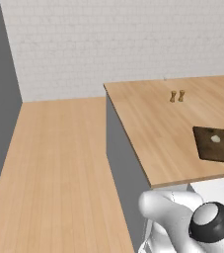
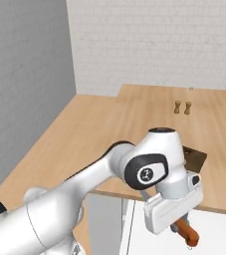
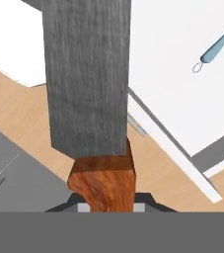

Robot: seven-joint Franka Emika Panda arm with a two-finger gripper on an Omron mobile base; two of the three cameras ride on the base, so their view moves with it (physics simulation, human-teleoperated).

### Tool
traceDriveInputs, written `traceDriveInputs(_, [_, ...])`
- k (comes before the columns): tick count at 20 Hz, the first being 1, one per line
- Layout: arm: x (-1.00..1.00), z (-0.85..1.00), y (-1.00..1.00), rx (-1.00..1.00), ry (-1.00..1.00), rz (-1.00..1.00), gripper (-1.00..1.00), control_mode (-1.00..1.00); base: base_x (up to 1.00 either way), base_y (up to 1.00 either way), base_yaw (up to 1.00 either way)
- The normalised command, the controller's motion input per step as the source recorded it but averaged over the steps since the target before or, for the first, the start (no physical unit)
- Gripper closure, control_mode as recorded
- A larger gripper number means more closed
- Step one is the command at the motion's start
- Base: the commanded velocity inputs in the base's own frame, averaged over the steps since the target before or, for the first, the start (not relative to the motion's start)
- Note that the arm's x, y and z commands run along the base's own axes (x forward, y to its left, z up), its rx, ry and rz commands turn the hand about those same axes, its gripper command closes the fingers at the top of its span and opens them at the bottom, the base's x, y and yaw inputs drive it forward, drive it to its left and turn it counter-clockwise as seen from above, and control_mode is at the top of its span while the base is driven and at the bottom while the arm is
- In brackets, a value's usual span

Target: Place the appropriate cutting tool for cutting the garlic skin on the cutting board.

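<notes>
orange-red knife handle [image 3: 103,180], grey streaked blade [image 3: 86,74], dark brown cutting board [image 1: 215,144], whitish garlic [image 1: 215,139]

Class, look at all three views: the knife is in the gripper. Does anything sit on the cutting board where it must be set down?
Only the garlic lies on the cutting board, toward its far end; the near part is bare for the knife.

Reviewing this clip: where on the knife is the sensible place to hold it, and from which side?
By the orange-red handle, as it is here: the gripper is shut on the knife at the handle, with the flat grey blade running forward, away from the hand. The thick handle suits the fingers; the blade is thin, so come from the handle end.
</notes>
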Motion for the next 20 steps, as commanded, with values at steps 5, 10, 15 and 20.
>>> traceDriveInputs(5, [1.0,0.42,-0.52,0.26,0.0,0.0,1.0,-1.0,0.0,0.0,0.0])
traceDriveInputs(10, [1.0,-0.08,-0.33,0.23,0.0,0.0,1.0,-1.0,0.0,0.0,0.0])
traceDriveInputs(15, [1.0,-0.58,0.13,0.05,-0.01,0.04,1.0,-1.0,0.0,0.0,0.0])
traceDriveInputs(20, [0.97,-0.98,0.17,0.0,0.0,0.05,1.0,-1.0,0.0,0.0,0.0])
